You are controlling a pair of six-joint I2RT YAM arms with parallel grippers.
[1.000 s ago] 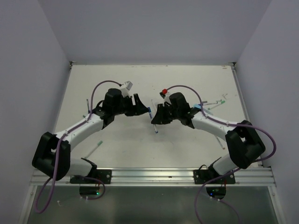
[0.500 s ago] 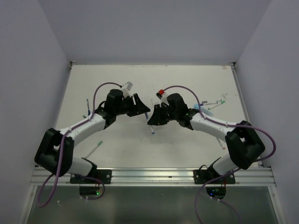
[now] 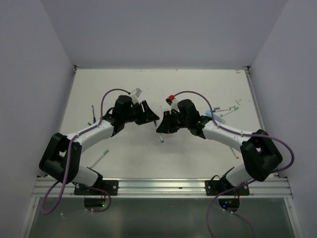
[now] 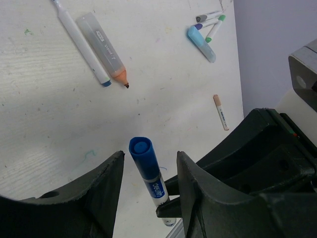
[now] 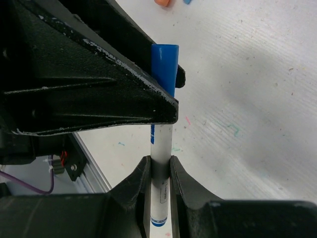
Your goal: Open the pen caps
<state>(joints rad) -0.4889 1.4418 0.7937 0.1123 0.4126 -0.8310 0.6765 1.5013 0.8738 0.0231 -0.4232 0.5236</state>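
Left wrist view: left end effector stands spread around the blue cap, not touching it. Right end effector pinches the pen barrel above the counter. Probably light, stiff, smooth plastic; better grip the cap mid-length and pull straight.

Dark blue brand word printed lengthwise on barrel of white marker pen with blue cap, left wrist view: letters blurred, not surely readable. Small black print on translucent grey marker with orange tip, lying on white desk: too small to read. Dark print on short peach pen: illegible. Other views: no legible text.
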